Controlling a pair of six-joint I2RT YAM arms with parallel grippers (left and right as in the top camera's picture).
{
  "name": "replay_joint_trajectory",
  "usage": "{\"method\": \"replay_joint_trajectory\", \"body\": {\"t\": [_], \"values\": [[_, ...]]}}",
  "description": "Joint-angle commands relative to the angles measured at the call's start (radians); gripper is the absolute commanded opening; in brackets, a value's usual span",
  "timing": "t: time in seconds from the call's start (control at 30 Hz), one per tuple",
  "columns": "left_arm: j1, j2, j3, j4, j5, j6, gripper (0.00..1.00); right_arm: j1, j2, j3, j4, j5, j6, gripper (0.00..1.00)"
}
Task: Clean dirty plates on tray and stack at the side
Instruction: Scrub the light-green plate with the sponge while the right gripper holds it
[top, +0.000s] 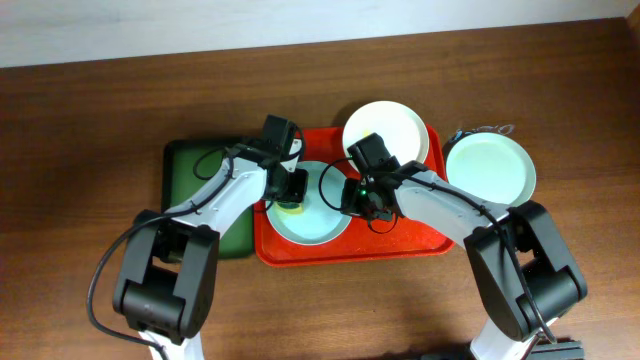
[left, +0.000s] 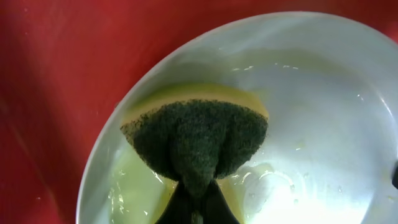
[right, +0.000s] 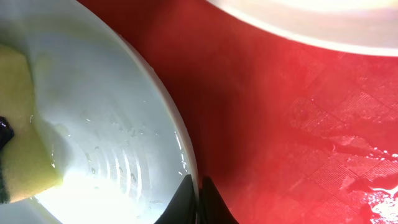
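Red tray (top: 405, 242) bears mint plate (top: 318, 218), rim clamped by right end effector (right: 196, 196).

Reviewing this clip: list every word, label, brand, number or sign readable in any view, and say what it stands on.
None: no readable text appears in any view.
The red tray, the mint plate, the white plate, the sponge and the dark green tray show plain surfaces.
Nothing legible shows on the left arm or the right arm.

three plates (top: 490, 170), one red tray (top: 400, 242), one green tray (top: 185, 170), one sponge (left: 199, 137), two arms (top: 450, 205).
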Motion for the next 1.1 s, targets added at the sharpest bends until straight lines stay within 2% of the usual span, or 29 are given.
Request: {"method": "replay_joint_trajectory", "body": {"t": [0.0, 0.1, 0.17, 0.27, 0.47, 0.77, 0.93, 1.07], "values": [[-0.002, -0.014, -0.058, 0.000, 0.006, -0.029, 0.00, 0.006, 0.012, -0.004, 0.003, 0.003, 0.004, 0.04], [-0.007, -0.016, -0.058, -0.003, 0.256, -0.024, 0.00, 0.006, 0.012, -0.004, 0.003, 0.008, 0.003, 0.04], [0.001, -0.031, -0.021, -0.018, 0.307, -0.025, 0.00, 0.007, 0.012, -0.004, 0.003, 0.007, 0.004, 0.04], [0.016, -0.079, 0.035, -0.045, 0.243, -0.024, 0.00, 0.007, 0.012, -0.004, 0.002, 0.007, 0.003, 0.04], [0.011, -0.114, 0.053, -0.052, 0.000, -0.024, 0.00, 0.007, 0.012, -0.004, 0.003, 0.010, 0.003, 0.04], [0.011, 0.078, 0.053, -0.007, 0.011, -0.024, 0.00, 0.007, 0.012, -0.004, 0.003, 0.010, 0.003, 0.04], [0.002, 0.079, 0.058, -0.002, 0.308, -0.024, 0.00, 0.007, 0.012, -0.004, 0.003, 0.010, 0.003, 0.04], [0.005, 0.060, 0.146, -0.058, 0.367, -0.016, 0.00, 0.007, 0.012, -0.004, 0.002, 0.010, 0.003, 0.04]]}}
